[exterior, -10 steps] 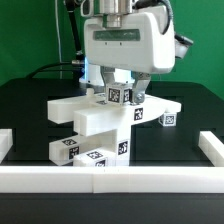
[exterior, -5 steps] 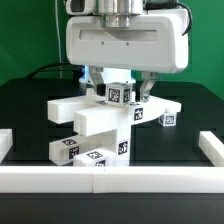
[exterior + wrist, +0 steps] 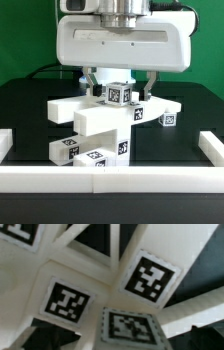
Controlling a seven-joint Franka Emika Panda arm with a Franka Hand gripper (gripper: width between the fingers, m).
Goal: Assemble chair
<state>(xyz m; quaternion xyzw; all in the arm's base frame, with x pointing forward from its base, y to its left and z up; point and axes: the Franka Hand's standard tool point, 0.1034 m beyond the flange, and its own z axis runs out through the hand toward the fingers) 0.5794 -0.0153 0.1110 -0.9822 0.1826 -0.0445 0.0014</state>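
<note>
The fingers [image 3: 147, 84] stand apart flanking the top cube [image 3: 120, 94] of the chair [image 3: 95, 120]; centring on that cube before closing is advised.

Exterior view faces the tabletop [image 3: 25, 105] from low and near, chair [image 3: 100, 118] mid-frame. Wrist view looks down, very close; both share the chair's tags [image 3: 150, 276].
</note>
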